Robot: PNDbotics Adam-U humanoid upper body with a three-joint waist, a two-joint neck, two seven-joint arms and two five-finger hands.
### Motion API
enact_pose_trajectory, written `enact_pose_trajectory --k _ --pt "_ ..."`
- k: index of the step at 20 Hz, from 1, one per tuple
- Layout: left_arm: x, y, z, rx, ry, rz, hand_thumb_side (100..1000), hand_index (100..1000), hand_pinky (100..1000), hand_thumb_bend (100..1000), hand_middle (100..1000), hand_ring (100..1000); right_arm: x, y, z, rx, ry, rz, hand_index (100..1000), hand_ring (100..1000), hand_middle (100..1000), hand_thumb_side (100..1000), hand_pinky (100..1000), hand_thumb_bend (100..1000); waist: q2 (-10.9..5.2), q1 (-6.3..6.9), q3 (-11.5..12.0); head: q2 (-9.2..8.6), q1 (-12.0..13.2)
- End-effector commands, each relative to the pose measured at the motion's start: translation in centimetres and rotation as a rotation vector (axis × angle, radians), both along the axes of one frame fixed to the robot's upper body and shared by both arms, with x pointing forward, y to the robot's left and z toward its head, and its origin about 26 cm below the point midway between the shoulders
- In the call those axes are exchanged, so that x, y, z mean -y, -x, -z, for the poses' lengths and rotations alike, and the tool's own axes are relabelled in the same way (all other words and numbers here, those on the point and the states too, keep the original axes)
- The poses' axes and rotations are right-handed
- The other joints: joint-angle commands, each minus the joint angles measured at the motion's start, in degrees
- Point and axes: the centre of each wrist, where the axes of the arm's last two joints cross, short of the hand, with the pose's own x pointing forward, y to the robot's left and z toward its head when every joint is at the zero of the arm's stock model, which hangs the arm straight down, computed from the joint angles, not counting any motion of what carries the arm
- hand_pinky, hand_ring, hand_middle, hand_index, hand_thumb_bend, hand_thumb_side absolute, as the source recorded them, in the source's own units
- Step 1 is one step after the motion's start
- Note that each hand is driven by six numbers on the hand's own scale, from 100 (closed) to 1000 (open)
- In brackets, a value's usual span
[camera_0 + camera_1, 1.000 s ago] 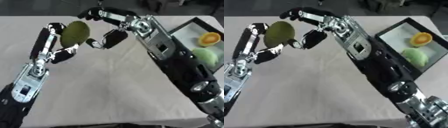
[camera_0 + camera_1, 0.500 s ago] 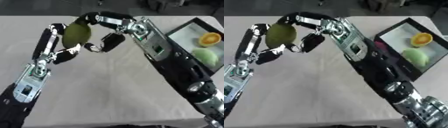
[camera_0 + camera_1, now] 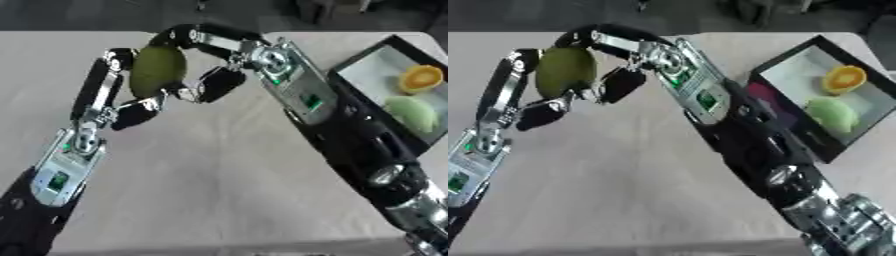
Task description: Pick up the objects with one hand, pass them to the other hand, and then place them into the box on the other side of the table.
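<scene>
An olive-green oval fruit (image 3: pixel 157 71) is held above the table at upper left. My left hand (image 3: pixel 131 102) comes up from the lower left, its fingers curled round the fruit's left side and underside. My right hand (image 3: pixel 213 82) reaches in from the right, fingers arched over the fruit's top and thumb against its right side. Both hands touch the fruit. At the right edge stands the black box (image 3: pixel 776 64), with an orange half (image 3: pixel 842 79) and a pale green fruit (image 3: pixel 830 112) inside.
The tan table (image 3: pixel 210 175) spreads below the arms. My right forearm (image 3: pixel 350 140) runs diagonally from the lower right across the table beside the box. Dark shapes lie beyond the far edge.
My right hand has moved left and closed over the fruit held by my left hand: a second ago it was apart from it, and now its fingers wrap the top.
</scene>
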Motion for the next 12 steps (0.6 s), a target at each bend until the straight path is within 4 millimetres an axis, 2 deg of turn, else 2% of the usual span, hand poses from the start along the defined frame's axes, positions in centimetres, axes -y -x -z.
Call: enact_pose_trajectory --k 1,4,6,9,11,12 --pt "1.0 0.3 -1.7 0.051 0.017 0.059 100 542 661 100 433 467 -0.7 0.3 -0.4 0.031 0.0 -0.003 863 906 859 100 973 186 -0.83 0.27 0.1 -0.38 -0.23" --pt "1.0 0.3 -1.6 0.045 0.018 0.066 100 543 660 100 432 466 -0.8 0.3 -0.1 0.022 0.001 -0.007 698 844 689 100 964 160 -0.82 0.28 0.11 -0.42 -0.21" --pt "1.0 0.3 -1.6 0.047 0.018 0.067 100 550 660 100 433 466 -0.7 0.2 0.0 0.017 -0.01 -0.001 611 809 602 100 957 107 -0.83 0.3 0.12 -0.44 -0.26" --pt "1.0 0.3 -1.6 0.05 0.02 0.059 100 574 659 100 435 466 -0.4 0.2 0.0 0.0 -0.053 0.024 550 781 558 100 958 131 -0.84 0.31 0.09 -0.4 -0.28" --pt "0.9 0.2 -1.5 0.046 0.022 0.047 100 594 660 137 438 466 0.4 0.2 -0.1 -0.023 -0.079 0.034 541 778 552 100 961 142 -0.83 0.26 0.06 -0.35 -0.24" --pt "0.8 0.2 -1.5 0.043 0.023 0.039 100 607 661 192 442 467 0.6 0.3 -0.2 -0.035 -0.084 0.034 548 780 556 100 962 139 -0.84 0.24 0.05 -0.31 -0.2"
